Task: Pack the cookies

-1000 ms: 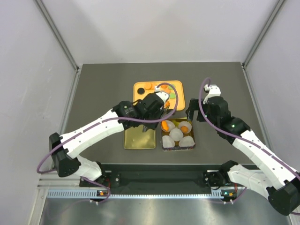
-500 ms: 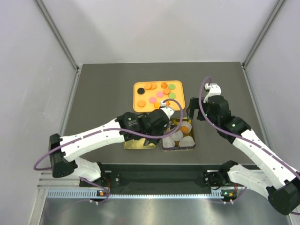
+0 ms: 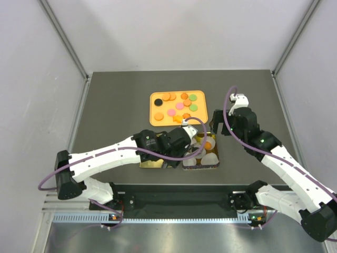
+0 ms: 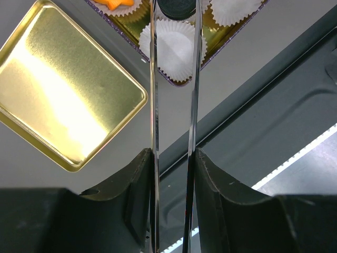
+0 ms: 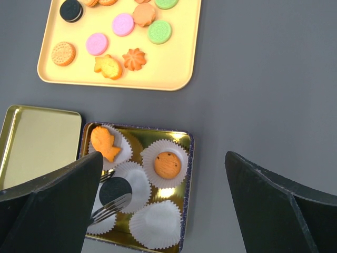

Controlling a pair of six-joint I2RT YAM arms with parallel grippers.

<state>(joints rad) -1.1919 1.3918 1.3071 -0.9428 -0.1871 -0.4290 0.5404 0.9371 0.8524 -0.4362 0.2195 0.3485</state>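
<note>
Packing looks under halfway. The gold rectangular tin (image 5: 187, 158) holds five white pleated paper cups (image 5: 157, 224): one has an orange fish-shaped cookie (image 5: 105, 143), another a round orange chip-dotted cookie (image 5: 167, 165). The left hand (image 4: 175, 16) is pinched on a round black sandwich cookie (image 5: 116, 190) just above a third cup; three look empty. About a dozen cookies lie on the pale orange tray (image 5: 174, 74). The gold lid (image 5: 42, 145) lies beside the tin. The right hand (image 3: 218, 126) hovers spread wide, holding nothing.
</note>
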